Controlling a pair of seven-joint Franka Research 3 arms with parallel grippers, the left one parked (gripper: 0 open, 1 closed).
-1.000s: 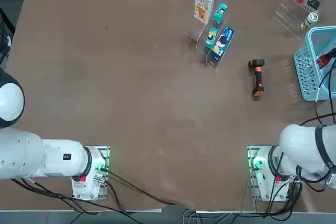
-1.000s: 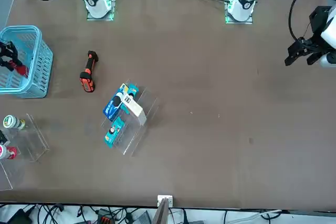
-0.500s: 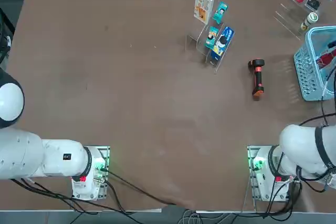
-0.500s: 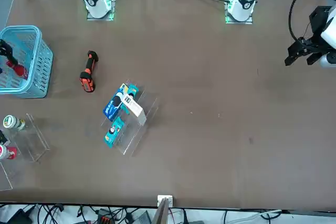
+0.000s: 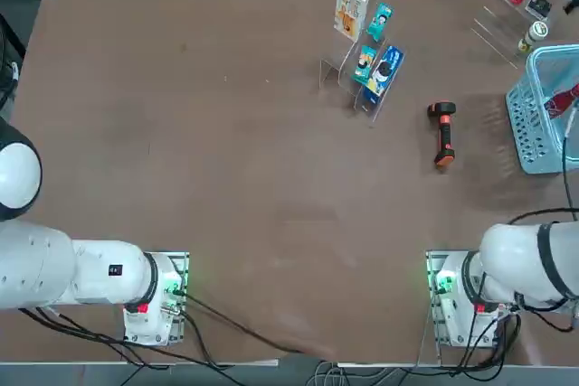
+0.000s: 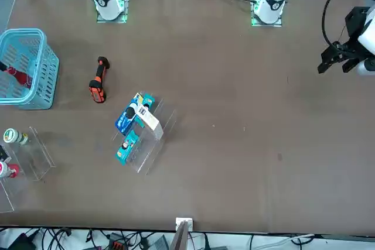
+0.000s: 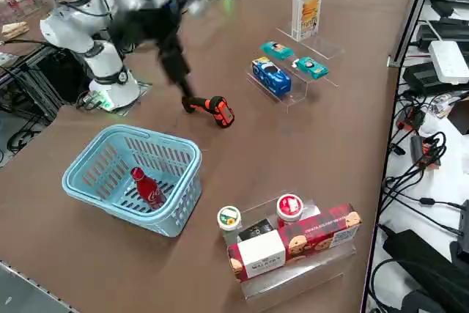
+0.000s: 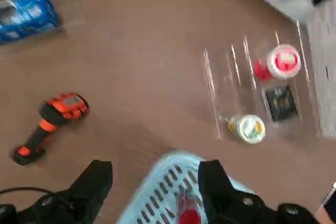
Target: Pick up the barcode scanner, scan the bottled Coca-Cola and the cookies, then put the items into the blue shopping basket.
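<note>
Landmark: blue basket (image 7: pixel 133 137). Cola bottle (image 7: pixel 147 188) is inside it, red cap and red label showing. Can't tell if it lies flat or leans on the wall.

Right gripper (image 8: pixel 156 169) is open, fingers spread wide, nothing between them. It hangs above the table; the wrist view has the basket and bottle below it. Can't tell its exact height over the basket.

Scanner (image 5: pixel 442 134) lies on the table (image 5: pixel 262 178), left of the basket and apart from it. Black end points toward the arm bases, orange end away from them.

Cookie carton (image 5: pixel 351 8), white with yellow-orange pictures, is out of the basket. It stands upright at a clear rack (image 6: pixel 144 165), left of the basket and farther out from the bases. Same rack carries a blue packet (image 7: pixel 271 76) and two small teal packets: one teal packet (image 7: pixel 277 50) and a second teal packet (image 7: pixel 311 67).

Just beyond the basket, on the side away from the bases, is another clear rack (image 7: pixel 311 278). On it: a jar with green-and-white lid (image 7: pixel 229 218), a red-and-white capped container (image 7: pixel 289 208), a small black packet (image 7: pixel 256 229) between those two, and a long red box (image 7: pixel 319 237) with cookie pictures, lying flat. A white block (image 7: pixel 262 253) sits against the red box. Can't tell if it's a separate item or a label.
</note>
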